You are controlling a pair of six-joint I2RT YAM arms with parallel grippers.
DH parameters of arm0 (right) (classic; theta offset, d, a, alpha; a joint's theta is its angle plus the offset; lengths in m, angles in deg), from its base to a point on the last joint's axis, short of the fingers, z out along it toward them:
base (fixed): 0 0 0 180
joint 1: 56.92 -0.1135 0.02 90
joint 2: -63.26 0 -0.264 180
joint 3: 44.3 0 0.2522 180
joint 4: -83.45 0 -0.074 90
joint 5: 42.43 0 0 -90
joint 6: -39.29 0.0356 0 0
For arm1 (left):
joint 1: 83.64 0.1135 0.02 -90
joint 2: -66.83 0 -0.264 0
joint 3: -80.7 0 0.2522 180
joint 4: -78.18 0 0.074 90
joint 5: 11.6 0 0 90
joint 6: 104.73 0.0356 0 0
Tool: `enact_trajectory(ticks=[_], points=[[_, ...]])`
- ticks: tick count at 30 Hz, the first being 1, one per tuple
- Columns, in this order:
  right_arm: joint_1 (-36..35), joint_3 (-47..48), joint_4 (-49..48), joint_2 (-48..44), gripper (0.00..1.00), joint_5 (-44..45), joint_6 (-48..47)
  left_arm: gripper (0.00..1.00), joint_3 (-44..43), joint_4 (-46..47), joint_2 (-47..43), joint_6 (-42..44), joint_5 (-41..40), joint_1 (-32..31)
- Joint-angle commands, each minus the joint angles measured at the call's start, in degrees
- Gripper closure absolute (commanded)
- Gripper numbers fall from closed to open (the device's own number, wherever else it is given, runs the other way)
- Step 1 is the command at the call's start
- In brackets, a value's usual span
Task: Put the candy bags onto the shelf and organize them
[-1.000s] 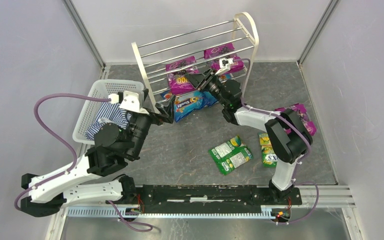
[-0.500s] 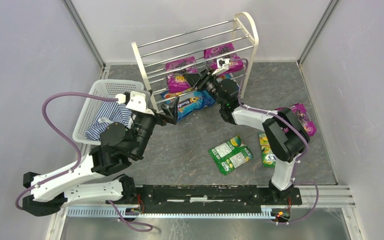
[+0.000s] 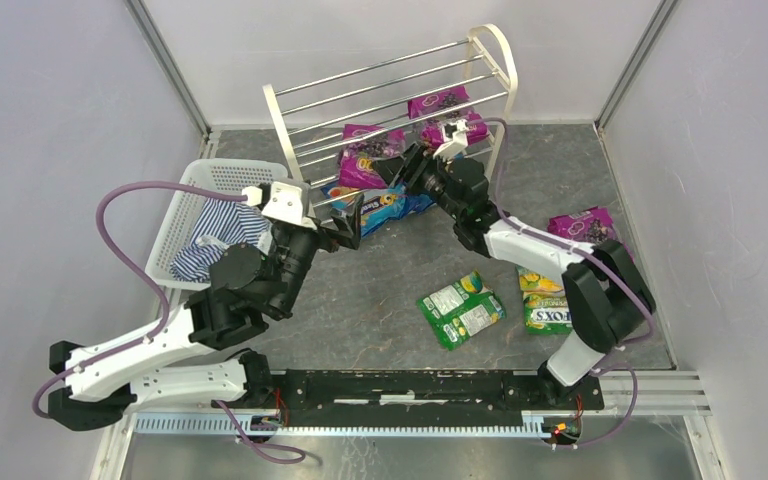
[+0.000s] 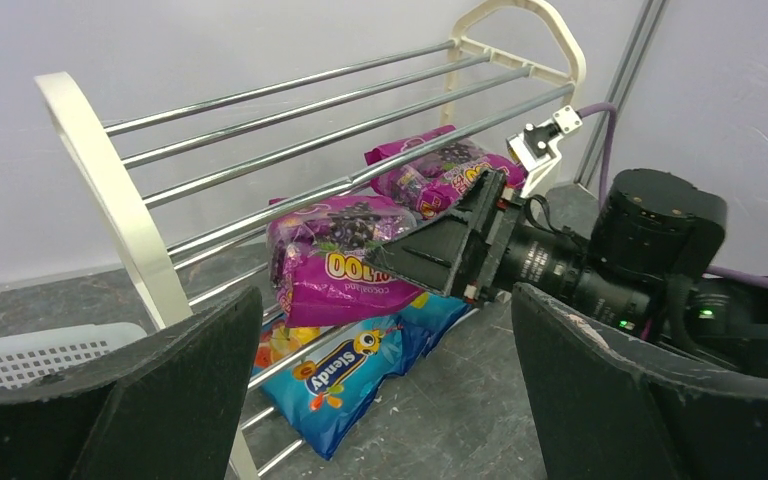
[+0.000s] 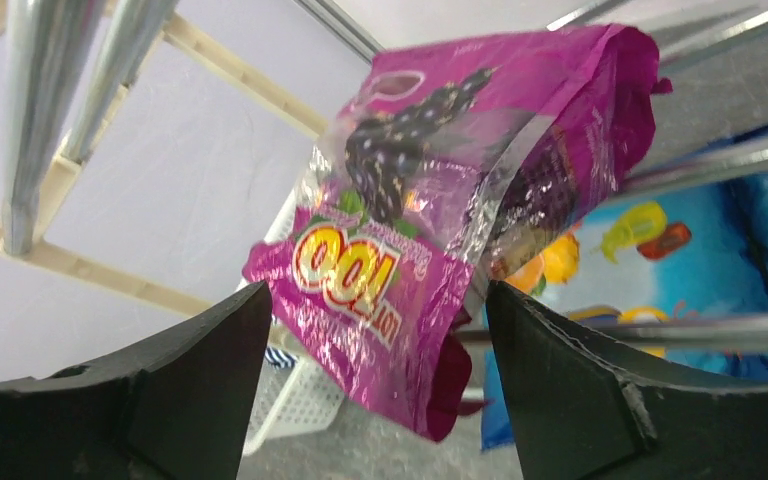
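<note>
Presently both arms reach toward the shelf [image 3: 278,125]; left gripper [image 4: 385,300], right gripper [image 5: 375,290] gape empty. Four purple bags [image 3: 368,152], two green bags [image 3: 460,310].

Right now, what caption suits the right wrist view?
Open jaws face a purple candy bag lying on the shelf.

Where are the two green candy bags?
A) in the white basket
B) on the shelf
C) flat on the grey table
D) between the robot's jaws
C: one green FOX'S bag and the other green FOX'S bag both lie flat on the grey table, nearer the arms' bases than the shelf is.
</note>
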Motion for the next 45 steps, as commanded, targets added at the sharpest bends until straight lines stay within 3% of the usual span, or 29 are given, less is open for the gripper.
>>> enact_trajectory(ticks=[1,10,18,27,36,45], points=[[-0.96,-3.59,6.87,-7.24,0.02,1.52,0.87,0.00,-0.49,1.42,0.58,0.38,0.83,0.11],[-2.10,-14.75,5.52,-15.21,0.02,3.24,10.50,0.00,-0.76,1.07,1.60,0.41,0.74,0.08],[-6.79,-13.72,-8.04,-7.89,0.02,5.16,22.27,0.00,-0.93,0.81,1.35,0.34,1.05,0.13],[-7.61,-9.49,-11.91,-1.50,0.29,10.16,30.89,0.00,-0.76,1.12,0.96,0.56,0.72,0.17],[-7.62,-3.22,-4.23,0.49,0.33,15.47,31.35,0.00,-0.58,1.33,0.20,0.73,0.63,0.11],[-7.45,2.13,3.10,2.02,0.59,22.93,30.72,0.00,-0.58,1.33,0.02,0.61,0.83,0.09]])
